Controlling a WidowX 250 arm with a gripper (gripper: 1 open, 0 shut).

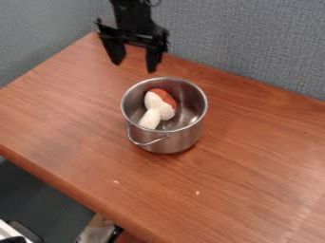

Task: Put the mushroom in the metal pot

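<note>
My gripper (135, 55) hangs at about twelve o'clock in the view, pointing down, its two dark fingers (114, 50) spread wide with nothing between them. It sits above the far edge of the surface (76, 104), up and away from the metal pot (165, 116), at about eleven o'clock from it and not touching it. The metal pot stands upright near the middle of the brown wooden surface, its rolled rim catching the light and its small loop handle at about seven o'clock on its side, facing the near edge. The mushroom (158, 107) lies inside the metal pot, tilted, with its reddish-brown cap toward about one o'clock and its thick cream-white stem reaching down toward seven o'clock, close against the near left inner wall. I cannot tell whether the stem end rests on the bottom or leans on the wall. A grey wall (241, 33) runs behind the surface from nine o'clock round to three o'clock, and my arm (127, 11) rises dark against it and leaves the view at the top. Beyond the near edge of the surface, at about seven o'clock, a dark floor (38, 204) shows below.
</note>
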